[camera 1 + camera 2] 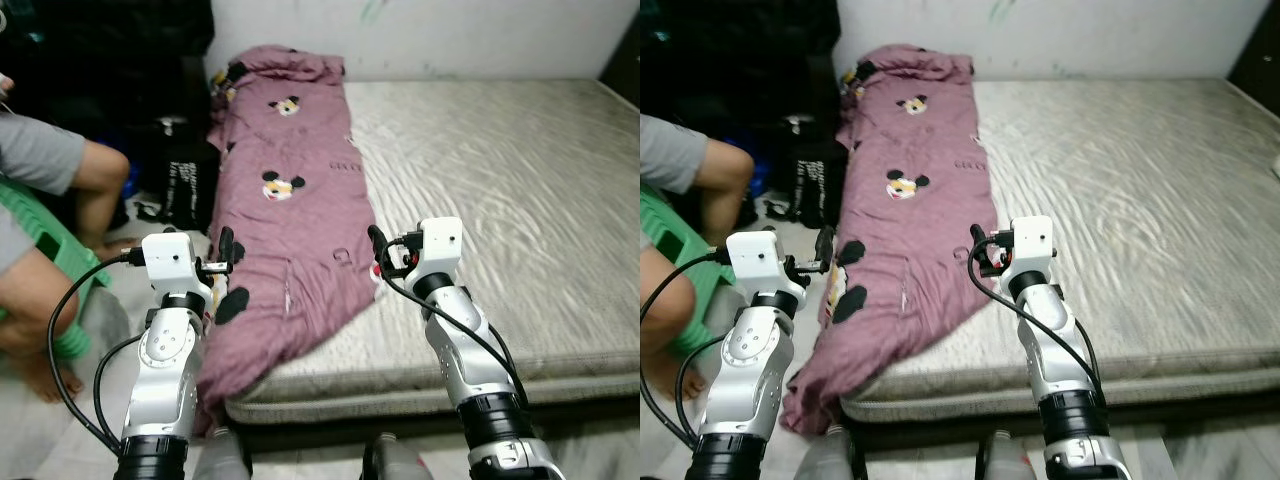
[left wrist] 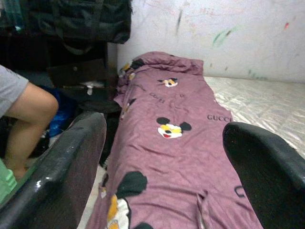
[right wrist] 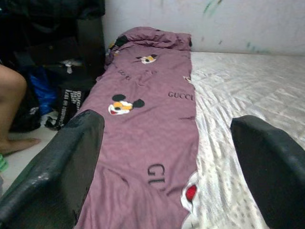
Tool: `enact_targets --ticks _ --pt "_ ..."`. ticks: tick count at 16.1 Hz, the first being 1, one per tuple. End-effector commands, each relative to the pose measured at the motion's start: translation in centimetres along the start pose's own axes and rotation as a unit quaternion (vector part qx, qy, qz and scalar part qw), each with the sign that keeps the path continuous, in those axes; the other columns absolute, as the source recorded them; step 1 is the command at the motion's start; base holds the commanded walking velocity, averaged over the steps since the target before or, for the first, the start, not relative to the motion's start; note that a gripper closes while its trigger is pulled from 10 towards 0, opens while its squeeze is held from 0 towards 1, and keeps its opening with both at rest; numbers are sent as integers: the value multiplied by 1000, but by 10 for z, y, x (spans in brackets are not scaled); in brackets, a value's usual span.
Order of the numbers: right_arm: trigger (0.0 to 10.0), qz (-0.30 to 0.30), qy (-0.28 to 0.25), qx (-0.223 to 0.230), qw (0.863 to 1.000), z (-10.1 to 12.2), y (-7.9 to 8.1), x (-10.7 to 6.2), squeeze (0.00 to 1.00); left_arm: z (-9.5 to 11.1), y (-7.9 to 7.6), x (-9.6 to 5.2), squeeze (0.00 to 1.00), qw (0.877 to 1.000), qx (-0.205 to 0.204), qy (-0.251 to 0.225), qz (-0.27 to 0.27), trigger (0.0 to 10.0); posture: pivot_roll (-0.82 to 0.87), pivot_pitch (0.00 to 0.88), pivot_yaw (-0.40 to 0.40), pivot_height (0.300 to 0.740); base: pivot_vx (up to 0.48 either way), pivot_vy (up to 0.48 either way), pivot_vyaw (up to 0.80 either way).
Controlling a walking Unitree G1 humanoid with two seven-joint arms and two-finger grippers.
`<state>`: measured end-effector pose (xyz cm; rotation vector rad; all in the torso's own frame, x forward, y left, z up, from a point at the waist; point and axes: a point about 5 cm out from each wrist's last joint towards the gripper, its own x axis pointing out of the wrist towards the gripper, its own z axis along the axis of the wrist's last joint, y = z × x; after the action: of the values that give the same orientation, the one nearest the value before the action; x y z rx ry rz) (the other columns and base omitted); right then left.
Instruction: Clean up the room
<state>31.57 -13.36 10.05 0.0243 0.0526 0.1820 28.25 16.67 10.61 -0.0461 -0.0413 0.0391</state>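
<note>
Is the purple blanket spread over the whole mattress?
No, the purple blanket lies in a long strip along only the left side of the mattress, with its near end hanging off the corner.

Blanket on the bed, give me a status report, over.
Left gripper and right gripper both open, raised over the near end of the purple blanket. Blanket lies lengthwise along the mattress edge, corner drooping off. Seated person close on the left.

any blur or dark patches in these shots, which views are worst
Left eye view: the blanket and mattress are evenly lit but somewhat blurred, while the upper corner beside the person is near black. Both wrist views: the near fingers are soft, out-of-focus blobs; the blanket print further off reads clearly. Some glare on the fingers in both wrist views.
</note>
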Motion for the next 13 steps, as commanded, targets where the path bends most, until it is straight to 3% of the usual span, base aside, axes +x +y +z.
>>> enact_targets --ticks 1,13 --pt "10000 -3 3 -1 1000 -1 0 1 0 0 1 0 0 1000 1 0 2 10000 -98 0 -14 650 0 0 0" --pt "10000 -4 2 -4 1000 0 -1 4 0 1 3 2 0 1000 -7 -2 16 10000 -98 0 -20 650 0 0 0"
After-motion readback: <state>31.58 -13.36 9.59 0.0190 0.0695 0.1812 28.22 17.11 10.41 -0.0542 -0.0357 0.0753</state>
